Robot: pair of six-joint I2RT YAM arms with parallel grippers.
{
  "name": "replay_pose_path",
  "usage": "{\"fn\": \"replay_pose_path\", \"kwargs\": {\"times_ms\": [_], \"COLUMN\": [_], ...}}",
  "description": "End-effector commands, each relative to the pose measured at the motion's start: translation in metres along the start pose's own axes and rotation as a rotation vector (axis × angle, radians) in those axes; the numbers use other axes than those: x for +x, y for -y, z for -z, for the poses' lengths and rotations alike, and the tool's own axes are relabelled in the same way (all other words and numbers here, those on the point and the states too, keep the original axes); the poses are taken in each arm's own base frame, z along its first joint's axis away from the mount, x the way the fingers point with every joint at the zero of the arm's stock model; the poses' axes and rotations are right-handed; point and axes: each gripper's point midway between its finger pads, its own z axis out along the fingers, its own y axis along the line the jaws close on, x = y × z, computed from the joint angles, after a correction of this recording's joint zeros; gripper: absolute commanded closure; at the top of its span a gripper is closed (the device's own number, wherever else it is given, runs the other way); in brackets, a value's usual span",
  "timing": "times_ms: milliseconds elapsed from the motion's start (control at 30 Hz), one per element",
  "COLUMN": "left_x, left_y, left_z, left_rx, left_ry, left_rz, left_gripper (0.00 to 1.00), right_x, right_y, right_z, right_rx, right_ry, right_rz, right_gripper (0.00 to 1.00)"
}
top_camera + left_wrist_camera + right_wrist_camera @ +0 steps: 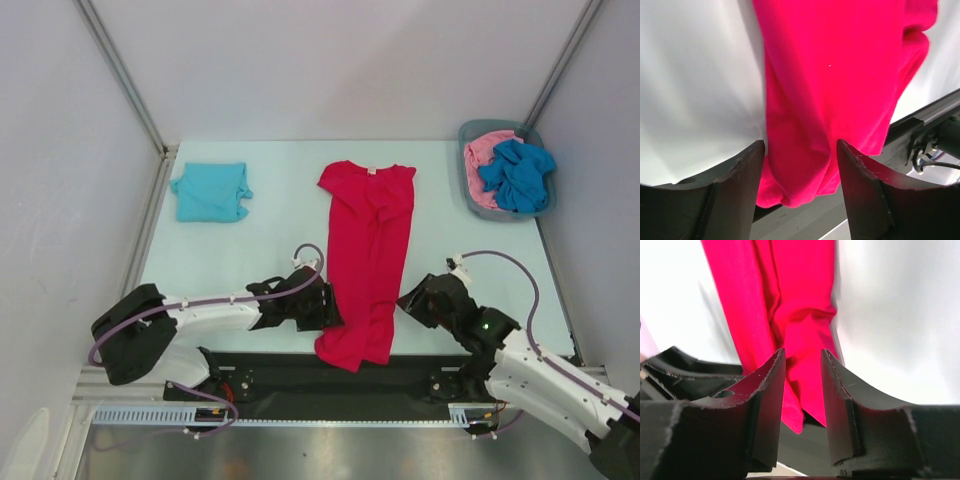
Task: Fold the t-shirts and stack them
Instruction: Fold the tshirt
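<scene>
L end effector (pixel 800 145) & R end effector (pixel 802 354) both open, flanking red t-shirt (pixel 366 240), lower centre. Risk: hem overhangs table (pixel 270 250) edge; an uneven grab could drag it off.

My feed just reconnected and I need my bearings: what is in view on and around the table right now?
red t-shirt: 1, bright red, table centre, folded into a long strip, near end hanging over the near edge
teal t-shirt: 1, light teal, folded, far left
grey bin: 1, grey, far right corner
pink shirt: 1, pink, crumpled in the bin
blue shirt: 1, deep blue, crumpled in the bin, on the pink one
table: 1, pale
left gripper: 1, black, open, at the red t-shirt's left edge
right gripper: 1, black, open, at its right edge
</scene>
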Motion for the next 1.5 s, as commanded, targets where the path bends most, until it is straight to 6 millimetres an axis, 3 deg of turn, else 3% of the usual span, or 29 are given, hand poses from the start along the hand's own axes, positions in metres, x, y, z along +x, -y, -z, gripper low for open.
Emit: {"fn": "replay_pose_path", "kwargs": {"times_ms": [0, 133, 200, 400, 667, 1100, 1300, 1467], "left_x": [-0.005, 0.001, 0.006, 0.005, -0.004, -0.007, -0.007, -0.007], "left_y": [0.017, 0.011, 0.003, 0.0, 0.005, 0.003, 0.003, 0.004], "left_z": [0.006, 0.005, 0.004, 0.004, 0.007, 0.009, 0.01, 0.011], "left_rx": [0.105, 0.129, 0.114, 0.132, 0.137, 0.146, 0.148, 0.154], "left_ry": [0.038, 0.039, 0.029, 0.042, 0.055, 0.056, 0.056, 0.052], "left_rz": [-0.025, -0.002, 0.005, 0.022, 0.028, 0.038, 0.038, 0.043], "left_gripper": [0.34, 0.31, 0.31, 0.31, 0.31, 0.32, 0.32, 0.33], "right_x": [0.013, 0.035, 0.037, 0.057, 0.084, 0.091, 0.09, 0.091], "right_y": [0.027, 0.042, 0.035, 0.042, 0.029, 0.021, 0.022, 0.021], "right_z": [0.005, 0.003, 0.006, 0.001, -0.008, -0.006, -0.006, -0.006], "right_rx": [0.03, -0.045, -0.114, -0.099, -0.086, -0.11, -0.111, -0.113], "right_ry": [-0.022, -0.063, -0.064, -0.127, -0.195, -0.217, -0.212, -0.214], "right_rz": [-0.035, -0.088, -0.12, -0.111, -0.063, -0.069, -0.069, -0.077], "right_gripper": [0.61, 0.6, 0.58, 0.58, 0.57, 0.51, 0.58, 0.78]}}
